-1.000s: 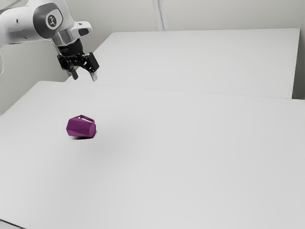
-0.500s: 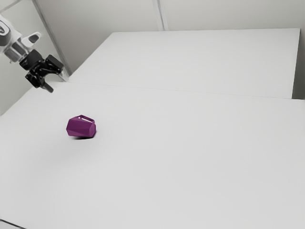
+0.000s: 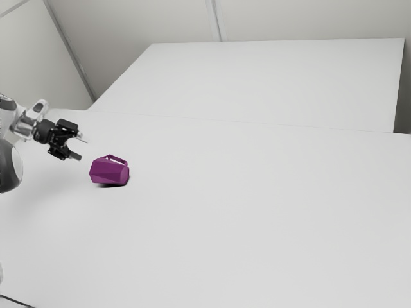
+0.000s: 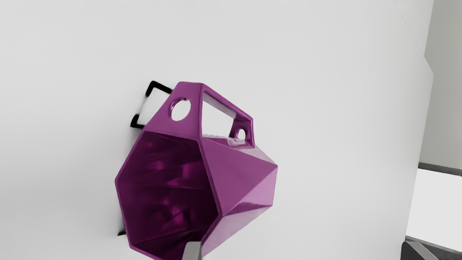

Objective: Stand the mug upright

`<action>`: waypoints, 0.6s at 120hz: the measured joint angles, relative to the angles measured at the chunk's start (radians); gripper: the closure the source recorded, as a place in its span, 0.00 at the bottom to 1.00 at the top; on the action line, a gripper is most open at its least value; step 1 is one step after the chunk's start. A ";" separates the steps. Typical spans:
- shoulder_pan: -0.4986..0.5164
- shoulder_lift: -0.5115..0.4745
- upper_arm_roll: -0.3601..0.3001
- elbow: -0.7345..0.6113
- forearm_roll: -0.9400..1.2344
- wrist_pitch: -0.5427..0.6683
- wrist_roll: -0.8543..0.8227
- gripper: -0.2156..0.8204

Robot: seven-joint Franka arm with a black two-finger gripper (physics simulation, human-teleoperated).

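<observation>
Resting sideways on smooth white counter (image 3: 257, 212): faceted purple mug (image 3: 109, 172), angular pierced handle (image 4: 196, 119). Near mug: pincer (image 3: 81, 148), open.

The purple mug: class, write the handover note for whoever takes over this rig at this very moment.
Gripper: open, holding nothing, by the mug's mouth end.
Purple mug: on its side on the white table, mouth toward the gripper, handle on the upper side.
Done: gripper is near the mug; no righting yet.
Left: grasp the mug, stand it on its base, release.
</observation>
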 joint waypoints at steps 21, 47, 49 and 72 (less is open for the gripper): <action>0.021 0.083 -0.051 0.009 -0.089 -0.015 0.103 0.21; 0.023 0.128 -0.067 -0.003 -0.143 -0.018 0.196 0.21; 0.023 0.129 -0.067 -0.005 -0.145 -0.019 0.202 0.21; 0.030 0.123 -0.067 -0.012 -0.159 -0.049 0.256 0.56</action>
